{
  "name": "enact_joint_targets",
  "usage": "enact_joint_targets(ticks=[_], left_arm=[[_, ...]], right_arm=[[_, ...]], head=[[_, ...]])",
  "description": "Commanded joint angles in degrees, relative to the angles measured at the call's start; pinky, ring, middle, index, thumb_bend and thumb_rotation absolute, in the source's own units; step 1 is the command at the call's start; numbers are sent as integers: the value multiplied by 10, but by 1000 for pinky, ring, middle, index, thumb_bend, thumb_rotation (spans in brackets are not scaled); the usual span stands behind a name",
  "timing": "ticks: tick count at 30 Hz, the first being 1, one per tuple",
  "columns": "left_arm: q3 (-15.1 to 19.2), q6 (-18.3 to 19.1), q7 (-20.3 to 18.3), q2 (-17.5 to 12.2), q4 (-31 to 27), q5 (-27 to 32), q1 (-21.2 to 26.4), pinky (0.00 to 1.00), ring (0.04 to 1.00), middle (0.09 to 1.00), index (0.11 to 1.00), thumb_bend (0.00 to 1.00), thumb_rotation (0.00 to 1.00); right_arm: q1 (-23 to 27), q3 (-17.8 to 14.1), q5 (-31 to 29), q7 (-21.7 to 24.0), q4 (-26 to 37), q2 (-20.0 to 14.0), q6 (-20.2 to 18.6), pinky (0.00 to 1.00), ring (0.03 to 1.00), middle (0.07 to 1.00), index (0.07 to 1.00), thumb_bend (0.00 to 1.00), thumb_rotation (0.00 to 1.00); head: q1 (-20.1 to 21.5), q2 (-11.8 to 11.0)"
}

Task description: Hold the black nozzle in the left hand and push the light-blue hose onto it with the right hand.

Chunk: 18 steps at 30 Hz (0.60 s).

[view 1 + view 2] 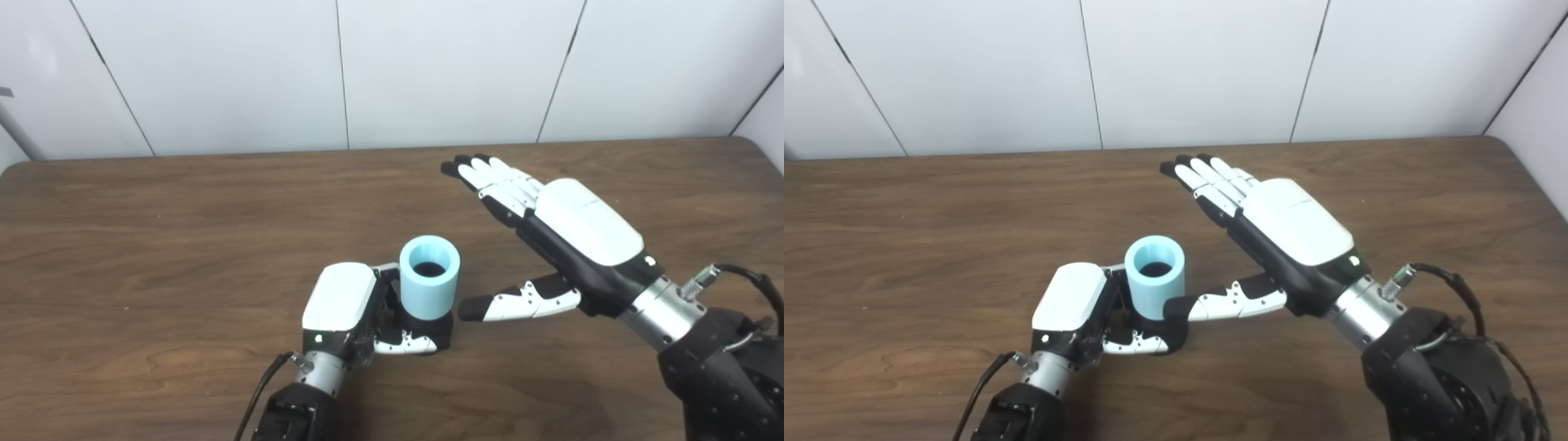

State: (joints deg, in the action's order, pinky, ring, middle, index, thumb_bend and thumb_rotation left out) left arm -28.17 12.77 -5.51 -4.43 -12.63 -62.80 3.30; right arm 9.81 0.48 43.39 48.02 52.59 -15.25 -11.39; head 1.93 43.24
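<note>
My left hand grips the black nozzle near the table's front edge, the light-blue hose seated upright on it. My right hand hovers just right, fingers spread, holding nothing.

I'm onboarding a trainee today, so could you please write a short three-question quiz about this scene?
1. True or false: the right hand grips the light-blue hose.
2. Which hand is shut around the black nozzle: A left, B right?
3. Fill in: the hose's open end faces ____.

Key:
1. False; its fingers are spread, and it holds nothing.
2. A; the left hand holds the base, with the hose standing upright on top.
3. Up, showing a dark hole.
</note>
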Motion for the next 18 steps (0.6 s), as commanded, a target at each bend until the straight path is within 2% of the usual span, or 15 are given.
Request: enact_joint_targets(ticks=[1, 2, 3, 4, 5, 6, 9, 11, 13, 18], left_arm=[[6, 12, -22, -10, 8, -9, -5, 382, 431, 443, 526, 503, 0], [8, 14, -26, -10, 5, -8, -5, 412, 436, 458, 523, 504, 0], [8, 13, -27, -12, 3, -9, -5, 462, 522, 476, 514, 516, 0], [9, 10, -26, -15, 1, -10, -4, 492, 564, 483, 511, 519, 0], [9, 4, -22, -18, 1, -11, -2, 517, 594, 565, 504, 521, 31], [10, -1, -17, -21, 2, -11, 0, 564, 641, 644, 630, 691, 79], [9, -6, -20, -30, 0, -24, 10, 678, 740, 755, 759, 872, 178], [8, -11, -24, -34, -6, -37, 17, 732, 777, 790, 796, 954, 212], [9, -15, -30, -37, -11, -44, 22, 787, 806, 815, 818, 992, 223], [14, -22, -54, -43, -35, -49, 34, 895, 877, 873, 852, 1000, 245]], right_arm=[[9, -6, 0, -2, 18, 4, 2, 919, 1000, 988, 973, 648, 943], [8, -6, 2, 1, 18, 5, 2, 915, 1000, 986, 972, 649, 943], [8, -6, 4, 4, 18, 5, 1, 908, 1000, 984, 974, 647, 944], [7, -6, 5, 6, 18, 6, 1, 905, 1000, 983, 974, 646, 944], [7, -7, 7, 9, 18, 6, 1, 903, 1000, 983, 975, 646, 944], [6, -7, 8, 12, 18, 6, 0, 902, 1000, 983, 979, 647, 947], [6, -6, 17, 18, 18, 6, 3, 896, 1000, 982, 986, 642, 957], [4, -3, 25, 19, 18, 7, 6, 906, 1000, 981, 987, 638, 958], [3, -2, 31, 20, 18, 8, 7, 915, 999, 977, 985, 638, 959], [0, 2, 39, 22, 18, 11, 5, 936, 1000, 974, 985, 647, 958]], head=[[1, 1], [1, 1], [1, 1], [0, 1], [0, 1], [-1, 1], [-1, 2], [-1, 2], [-1, 1], [-1, 1]])
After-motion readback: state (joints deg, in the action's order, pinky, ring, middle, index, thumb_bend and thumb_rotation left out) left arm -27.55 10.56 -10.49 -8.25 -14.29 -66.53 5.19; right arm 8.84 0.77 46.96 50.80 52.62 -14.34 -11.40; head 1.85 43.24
